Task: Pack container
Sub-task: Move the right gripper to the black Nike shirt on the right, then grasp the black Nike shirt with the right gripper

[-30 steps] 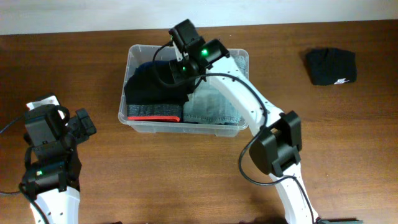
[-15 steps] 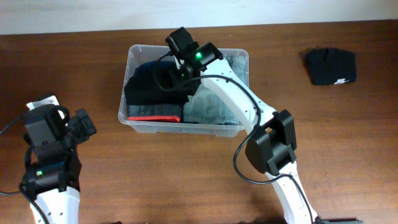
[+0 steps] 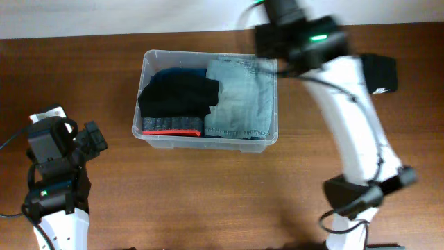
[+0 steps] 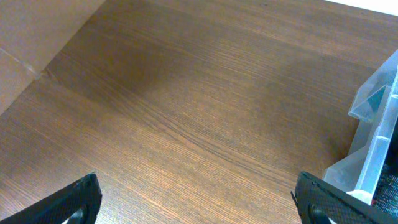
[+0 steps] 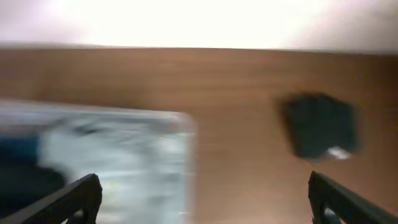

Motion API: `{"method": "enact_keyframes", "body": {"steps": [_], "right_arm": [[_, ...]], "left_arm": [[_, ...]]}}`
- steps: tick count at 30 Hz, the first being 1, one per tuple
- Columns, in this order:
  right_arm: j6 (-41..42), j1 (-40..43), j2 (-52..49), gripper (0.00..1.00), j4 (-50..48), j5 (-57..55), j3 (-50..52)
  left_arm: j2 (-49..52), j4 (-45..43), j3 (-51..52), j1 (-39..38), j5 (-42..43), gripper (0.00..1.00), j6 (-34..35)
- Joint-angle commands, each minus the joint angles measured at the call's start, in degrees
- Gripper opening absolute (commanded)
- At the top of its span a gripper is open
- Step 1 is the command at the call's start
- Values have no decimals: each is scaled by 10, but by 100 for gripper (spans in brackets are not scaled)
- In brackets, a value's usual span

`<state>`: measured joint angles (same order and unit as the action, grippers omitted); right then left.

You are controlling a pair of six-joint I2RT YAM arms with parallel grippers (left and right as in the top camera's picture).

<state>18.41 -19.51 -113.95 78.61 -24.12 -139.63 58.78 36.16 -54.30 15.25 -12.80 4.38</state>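
From overhead, you had the container (image 3: 208,142) sitting toward the far side of the wooden table (image 3: 208,201). It held a dark garment (image 3: 180,97) and a red-edged piece (image 3: 172,125) on its left, and folded light-blue denim (image 3: 243,97) on its right. Your right arm (image 3: 347,118) showed blurred beyond the container's far right corner, partly covering a black garment (image 3: 383,69) that lay well apart on the table. Your left gripper (image 3: 92,139) sat near the table's left edge, away from the container.

In the left wrist view, its fingertips (image 4: 78,199) stood spread wide over bare wood, with a container corner at the right edge.

The right wrist view was smeared, yet your right gripper (image 5: 205,202) had its jaws parted wide and empty, with the container at lower left and the black garment at upper right.
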Motion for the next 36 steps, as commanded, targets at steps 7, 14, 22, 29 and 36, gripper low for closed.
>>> {"method": "enact_keyframes", "body": {"steps": [7, 14, 22, 29, 36], "right_arm": [[45, 282, -9, 99, 65, 237, 7], [44, 467, -37, 99, 55, 500, 76], [44, 545, -39, 99, -55, 582, 194], [88, 565, -39, 99, -239, 685, 323], [122, 571, -39, 99, -362, 669, 412]], "left_arm": [[1, -1, 2, 3, 4, 100, 8], [1, -1, 2, 3, 4, 99, 8], [1, -1, 2, 3, 4, 100, 8], [1, -1, 2, 3, 4, 99, 8], [1, -1, 2, 3, 4, 99, 8]]}}
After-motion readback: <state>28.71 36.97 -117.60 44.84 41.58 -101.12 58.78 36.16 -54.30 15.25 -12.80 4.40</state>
